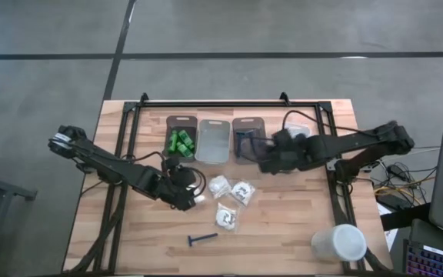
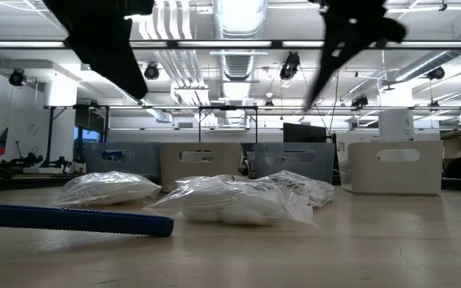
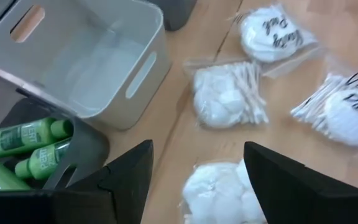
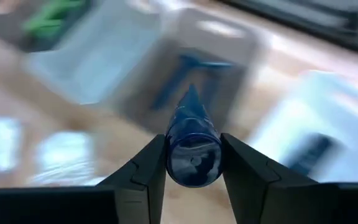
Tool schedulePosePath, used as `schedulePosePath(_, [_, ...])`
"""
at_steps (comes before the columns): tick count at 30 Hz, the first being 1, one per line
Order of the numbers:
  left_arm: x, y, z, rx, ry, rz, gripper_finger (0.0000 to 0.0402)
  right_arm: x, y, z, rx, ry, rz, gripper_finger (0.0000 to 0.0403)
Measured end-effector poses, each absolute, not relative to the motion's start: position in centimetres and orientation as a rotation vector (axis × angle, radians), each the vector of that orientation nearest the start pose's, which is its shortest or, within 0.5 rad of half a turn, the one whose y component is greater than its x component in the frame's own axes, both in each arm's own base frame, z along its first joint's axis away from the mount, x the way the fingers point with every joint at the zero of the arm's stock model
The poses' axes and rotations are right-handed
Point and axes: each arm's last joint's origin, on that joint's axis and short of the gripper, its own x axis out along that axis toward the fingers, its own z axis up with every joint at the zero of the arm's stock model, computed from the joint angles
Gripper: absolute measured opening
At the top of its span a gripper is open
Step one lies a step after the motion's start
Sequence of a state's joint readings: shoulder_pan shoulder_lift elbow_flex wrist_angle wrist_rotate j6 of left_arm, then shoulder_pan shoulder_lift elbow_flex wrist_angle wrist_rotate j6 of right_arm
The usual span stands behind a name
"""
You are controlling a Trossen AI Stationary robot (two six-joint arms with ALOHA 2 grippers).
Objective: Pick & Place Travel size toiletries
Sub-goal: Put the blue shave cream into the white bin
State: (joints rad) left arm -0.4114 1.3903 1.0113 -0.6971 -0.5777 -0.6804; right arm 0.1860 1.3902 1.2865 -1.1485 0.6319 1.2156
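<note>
Green mini bottles (image 1: pixel 181 141) lie in the dark bin (image 1: pixel 181 121); they also show in the left wrist view (image 3: pixel 27 140). White clear-wrapped packets (image 1: pixel 243 191) lie on the table in front of the bins. My left gripper (image 1: pixel 187 197) is open and hovers just over the nearest packet (image 3: pixel 219 193), touching nothing. My right gripper (image 1: pixel 264 159) is at the near end of the grey bin (image 1: pixel 248 121), shut on a dark blue tube (image 4: pixel 193 149). Two razors lie in that bin. A third razor (image 1: pixel 202 239) lies near the table's near edge. My right gripper pinches the blue tube between the two fingers. The tube runs forward along the fingers and tapers toward the grey bin. The tube is lifted clear of the table.
A clear-white bin (image 1: pixel 213 141) sits between the dark and grey bins. A white bin (image 1: pixel 298 123) is partly under the right arm. A large white cup (image 1: pixel 339 243) lies near the table's near right corner. A black frame (image 1: pixel 229 103) borders the far edge.
</note>
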Motion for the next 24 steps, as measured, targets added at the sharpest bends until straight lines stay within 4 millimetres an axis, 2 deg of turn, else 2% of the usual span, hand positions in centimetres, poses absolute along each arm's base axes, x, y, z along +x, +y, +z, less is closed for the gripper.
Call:
schedulePosePath(3, [24.8,-9.1,24.1,-0.104,0.854,0.459,0.0255,22.7,2.2,31.3,0.541,0.790,-1.131,0.0123])
schedulePosePath(7, [24.3,-8.8,22.9,-0.085,0.885,0.469,0.0255,21.2,1.1,30.6,0.493,0.872,-1.291,0.0128])
schedulePosePath(13, [23.6,-8.6,21.3,-0.108,0.940,0.478,0.0255,21.3,-1.2,27.8,0.461,0.931,-1.383,0.0120])
schedulePosePath(18, [23.2,-8.4,20.5,-0.141,0.951,0.506,0.0255,21.7,-3.2,25.1,0.464,0.936,-1.371,0.0136])
schedulePosePath(24, [23.1,-8.4,20.4,-0.155,0.950,0.514,0.0255,21.5,-4.2,22.2,0.448,0.935,-1.409,0.0130])
